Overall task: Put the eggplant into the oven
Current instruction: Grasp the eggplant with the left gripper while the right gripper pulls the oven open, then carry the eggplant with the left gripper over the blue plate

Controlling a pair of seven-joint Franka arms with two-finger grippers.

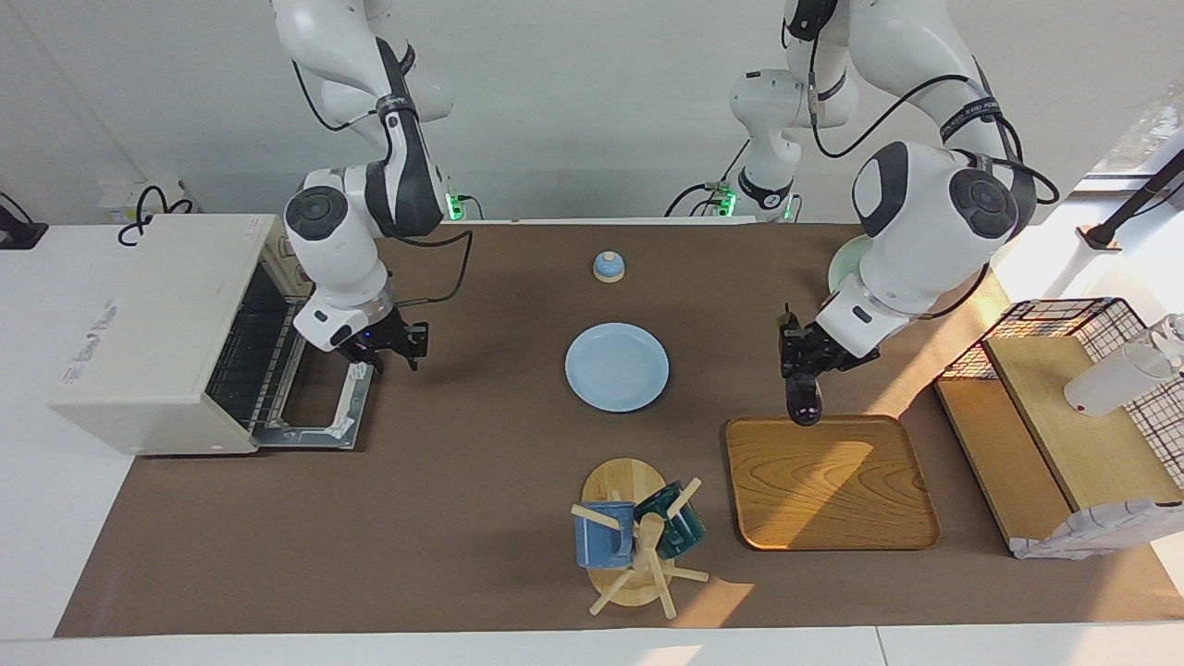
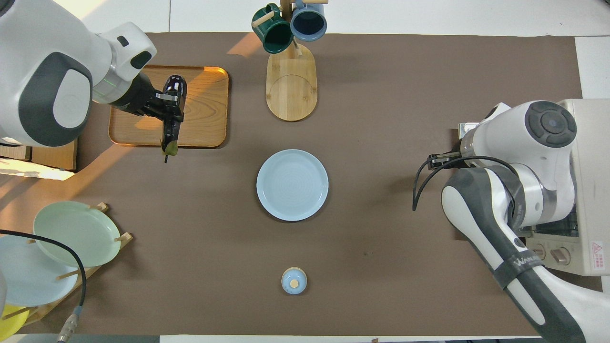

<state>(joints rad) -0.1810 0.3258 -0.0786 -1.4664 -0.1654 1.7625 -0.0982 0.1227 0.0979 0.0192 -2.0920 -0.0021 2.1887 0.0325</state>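
Brown matting covers the table point(image 1: 444, 518) under a plain white wall; going across the facing view from the right arm's end, one boxy off-white oven point(image 1: 157, 333) stands with its glass door point(image 1: 319, 407) dropped flat and a wire rack showing inside; the right gripper point(image 1: 393, 344) hangs just beside that door, over the mat, fingers spread with nothing between them; toward the left arm's end from the oven lie one small round blue bell point(image 1: 608, 266) and one round pale blue plate point(image 1: 617, 366), smooth and glossy; farther from the robots than the plate, one wooden rack point(image 1: 634, 546) carries two mugs, one blue, one dark green; one rounded-corner wooden tray point(image 1: 832, 483), grain showing, sits toward the left arm's end from the plate; the left gripper point(image 1: 801, 359) is clamped on the one eggplant point(image 1: 803, 400), slim, dark and glossy, which hangs over the tray's robot-side edge, stem tip point(image 2: 167, 151) past the rim in the overhead view.
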